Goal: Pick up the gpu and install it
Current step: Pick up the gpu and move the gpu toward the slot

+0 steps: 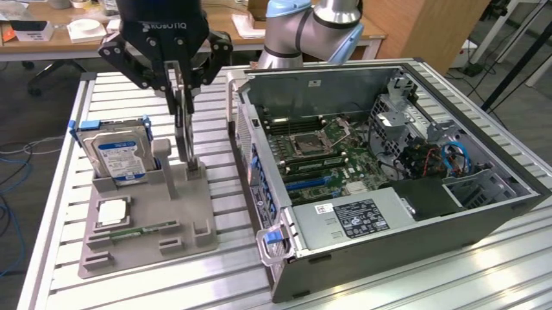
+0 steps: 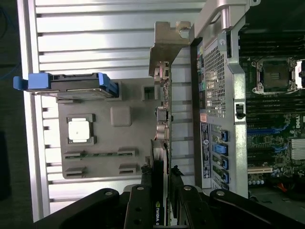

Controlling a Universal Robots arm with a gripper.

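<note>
The gpu [image 1: 183,123] is a thin dark card seen edge-on, standing upright over the grey holder tray [image 1: 185,213]. Its lower end reaches the tray's slot posts; I cannot tell whether it still sits in them. My gripper [image 1: 180,90] comes down from above and is shut on the card's upper edge. In the wrist view the gpu [image 2: 163,114] runs away from my fingers [image 2: 146,177], with its silvery end bracket [image 2: 167,43] at the far end. The open computer case [image 1: 258,187] stands just to the exterior view's right of the card.
On the tray are a hard drive [image 1: 121,155] in a blue caddy, a square processor [image 1: 113,212] and a green memory stick [image 1: 142,229]. The motherboard [image 1: 332,152] lies inside the case. The slatted metal table [image 1: 216,278] carries everything. A wooden desk [image 1: 52,39] stands behind.
</note>
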